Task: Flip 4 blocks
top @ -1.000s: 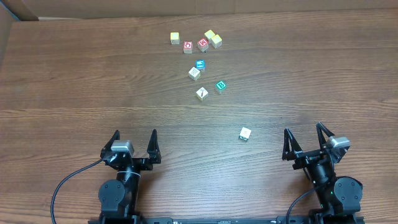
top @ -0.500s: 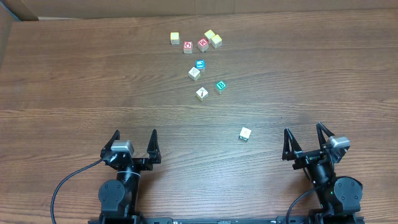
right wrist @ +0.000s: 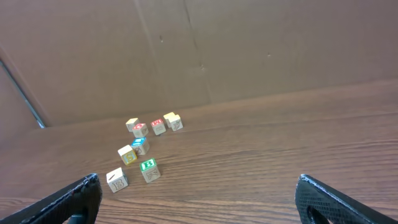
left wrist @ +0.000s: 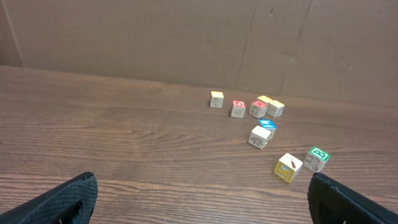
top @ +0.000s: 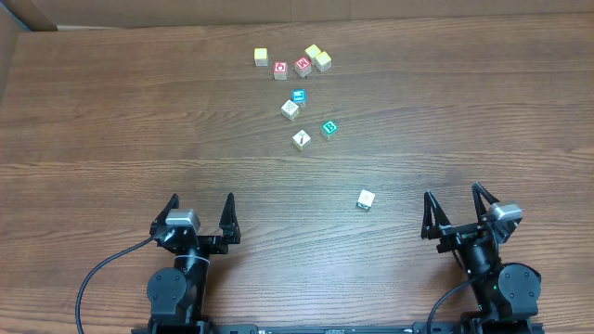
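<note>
- The B block point(top: 329, 128) sits above the middle of the overhead frame. Its top is green with a pale "B". The left wrist view point(left wrist: 318, 158) shows the same letter at the right edge. In the right wrist view point(right wrist: 148, 169) it lies at lower left.
- The slash block point(top: 301, 139) is just left of and below the B block, apart from it. It has a cream top with one dark diagonal mark. From the left wrist point(left wrist: 288, 167) its side face looks yellow.
- The speckled block point(top: 290, 109) lies above the slash block. Its pale top carries a fine dark pattern too small to read.
- It nearly touches the blue block point(top: 298, 96), which has a blue-printed top and sits just above it.
- The lone block point(top: 366, 199) rests well apart from the others, lower and right of centre. It is cream, and its print is unreadable.
- Two red blocks point(top: 280, 70) and three yellow blocks point(top: 261, 57) cluster near the top of the frame. Their marks are too small to read.
- All lie on the wood-grain table point(top: 111, 121), with brown cardboard point(left wrist: 155, 37) behind it.
- The left fingers point(top: 228, 215), at lower left, are spread wide with nothing between them.
- The right fingers point(top: 429, 215), at lower right, are likewise wide apart and bare.
</note>
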Controlling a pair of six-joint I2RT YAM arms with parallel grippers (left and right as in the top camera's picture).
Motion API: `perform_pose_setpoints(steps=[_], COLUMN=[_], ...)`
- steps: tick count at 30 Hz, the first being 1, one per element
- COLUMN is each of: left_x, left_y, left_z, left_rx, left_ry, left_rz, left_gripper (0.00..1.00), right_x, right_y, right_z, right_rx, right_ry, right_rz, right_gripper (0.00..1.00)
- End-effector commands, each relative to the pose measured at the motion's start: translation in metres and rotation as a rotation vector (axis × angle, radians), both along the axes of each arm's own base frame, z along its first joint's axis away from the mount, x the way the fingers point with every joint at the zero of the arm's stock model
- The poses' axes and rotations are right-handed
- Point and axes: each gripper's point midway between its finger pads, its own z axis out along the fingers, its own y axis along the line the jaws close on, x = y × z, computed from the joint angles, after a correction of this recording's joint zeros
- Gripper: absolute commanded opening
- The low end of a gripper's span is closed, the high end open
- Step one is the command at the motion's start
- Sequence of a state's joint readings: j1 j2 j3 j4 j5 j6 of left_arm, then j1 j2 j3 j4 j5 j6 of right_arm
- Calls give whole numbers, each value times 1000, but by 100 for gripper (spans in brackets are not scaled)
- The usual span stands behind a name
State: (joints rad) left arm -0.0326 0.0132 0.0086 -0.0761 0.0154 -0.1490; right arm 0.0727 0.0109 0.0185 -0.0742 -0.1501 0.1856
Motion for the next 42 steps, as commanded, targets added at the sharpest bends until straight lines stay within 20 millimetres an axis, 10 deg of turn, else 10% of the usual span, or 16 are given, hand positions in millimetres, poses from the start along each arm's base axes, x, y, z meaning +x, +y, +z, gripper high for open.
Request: perform_pose_setpoints(steps=[1,42], left_x=[0,0], left_y=[-3,-3], left_z=[0,-1], left_rx=[21,21], left_ry=[-4,-3], left_rz=[-16,-16], left_gripper=[100,100], right_x=[0,-1], right_y=[-1,6], right_z=[-3,7], right_rx=[-4,3], right_ry=[-2,-41], right_rz=[-2,36], right_gripper=[100,100])
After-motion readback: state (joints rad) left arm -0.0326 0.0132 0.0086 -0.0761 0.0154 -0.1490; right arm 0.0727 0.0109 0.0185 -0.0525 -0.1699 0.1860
